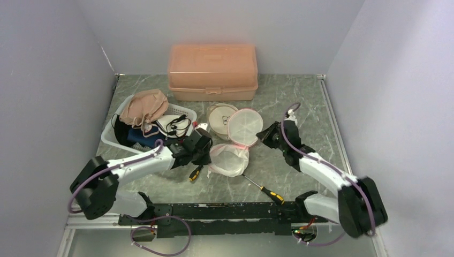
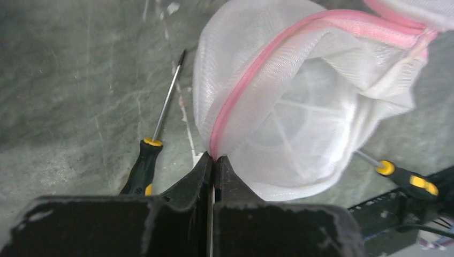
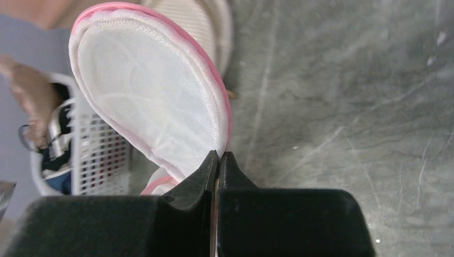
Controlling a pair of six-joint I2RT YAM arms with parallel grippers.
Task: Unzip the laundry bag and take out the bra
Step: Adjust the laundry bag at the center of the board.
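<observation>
The bag lies mid-tabletop. It is white mesh edged in pink, folded open like a clamshell, with one round half tilted up and the other slumped below it. Only the top view shows both halves and both arms together. The left wrist view shows the left fingers pressed together on the slumped half's pink seam. The right wrist view shows the right fingers pinched shut on the raised half's rim. The mesh looks empty. A screwdriver lies just beside the bag, and a second screwdriver reaches its other side. A basket of clothes sits to the left and a peach box behind.
</observation>
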